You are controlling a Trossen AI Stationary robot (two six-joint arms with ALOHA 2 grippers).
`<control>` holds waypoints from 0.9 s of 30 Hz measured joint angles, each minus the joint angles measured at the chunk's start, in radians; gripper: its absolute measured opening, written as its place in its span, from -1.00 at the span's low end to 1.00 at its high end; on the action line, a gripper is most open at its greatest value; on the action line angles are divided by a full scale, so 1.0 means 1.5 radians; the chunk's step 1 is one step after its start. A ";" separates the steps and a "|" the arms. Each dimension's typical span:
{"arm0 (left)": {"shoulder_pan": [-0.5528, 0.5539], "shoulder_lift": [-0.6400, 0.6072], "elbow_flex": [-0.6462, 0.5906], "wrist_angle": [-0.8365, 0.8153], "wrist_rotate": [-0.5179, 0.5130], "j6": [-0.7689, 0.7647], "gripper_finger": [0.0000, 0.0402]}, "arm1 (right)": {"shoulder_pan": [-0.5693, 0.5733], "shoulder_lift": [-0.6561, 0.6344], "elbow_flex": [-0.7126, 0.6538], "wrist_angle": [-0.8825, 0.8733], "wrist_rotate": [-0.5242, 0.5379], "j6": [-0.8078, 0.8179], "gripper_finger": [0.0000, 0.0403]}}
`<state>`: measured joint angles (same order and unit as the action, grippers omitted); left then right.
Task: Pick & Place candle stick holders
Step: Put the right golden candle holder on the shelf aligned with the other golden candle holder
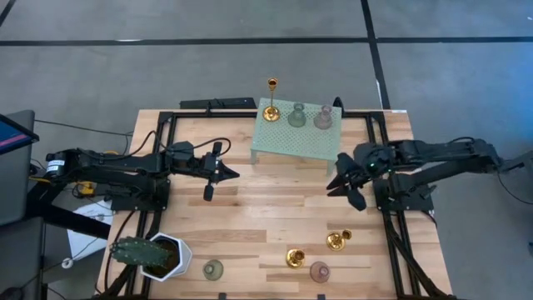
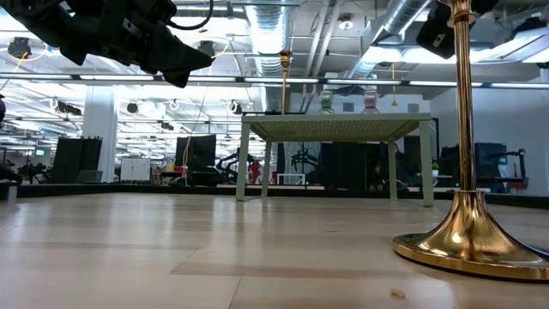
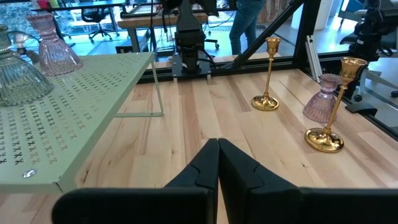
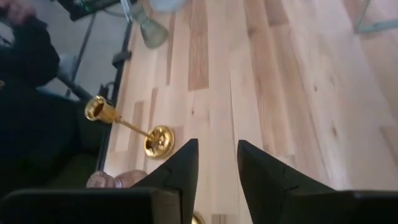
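- My left hand [image 1: 231,174] hovers above the worktop [image 1: 266,225] just left of the mint-green perforated stand [image 1: 291,142], its two fingers pressed together with nothing between them.
- My right hand [image 1: 340,185] hangs over the worktop off the stand's right front corner, fingers a little apart and empty.
- On the stand, a tall gold candle stick holder [image 1: 271,98] rises at the back left corner, with a pale green glassy holder [image 1: 297,115] and a pinkish holder [image 1: 323,117] in a row beside it.
- Seen from my left wrist, the pinkish holder [image 3: 51,45] and the pale green one [image 3: 18,73] stand near the edge of the perforated top [image 3: 68,124].
- Four more holders wait on the worktop's near side: a gold holder [image 1: 337,241] and a second gold holder [image 1: 295,257] right of centre, a pinkish holder [image 1: 320,271] just below them, and a pale green holder [image 1: 213,269] well to the left.
- From table height, one gold holder [image 2: 467,172] fills the right foreground, stem upright on its flared base.
- A white pot with a green cactus [image 1: 150,254] sits at the worktop's near left corner, beside the pale green holder.
- A person's legs [image 3: 245,25] show in the room beyond the worktop.
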<state>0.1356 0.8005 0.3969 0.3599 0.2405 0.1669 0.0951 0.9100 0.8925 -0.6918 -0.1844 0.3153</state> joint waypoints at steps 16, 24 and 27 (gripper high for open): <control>0.000 0.000 0.000 0.000 0.000 -0.009 -0.96 | 0.008 0.184 0.000 -0.077 0.007 0.023 -0.63; 0.000 0.000 0.000 0.000 0.000 -0.032 -0.96 | 0.095 0.113 0.000 -0.102 0.105 -0.023 -0.96; 0.000 0.000 0.000 0.000 0.000 -0.032 -0.96 | 0.148 0.064 -0.001 -0.123 0.179 -0.023 -0.98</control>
<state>0.1356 0.8005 0.3969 0.3598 0.2405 0.1184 0.3166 1.0061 0.8917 -0.8768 0.0840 0.2812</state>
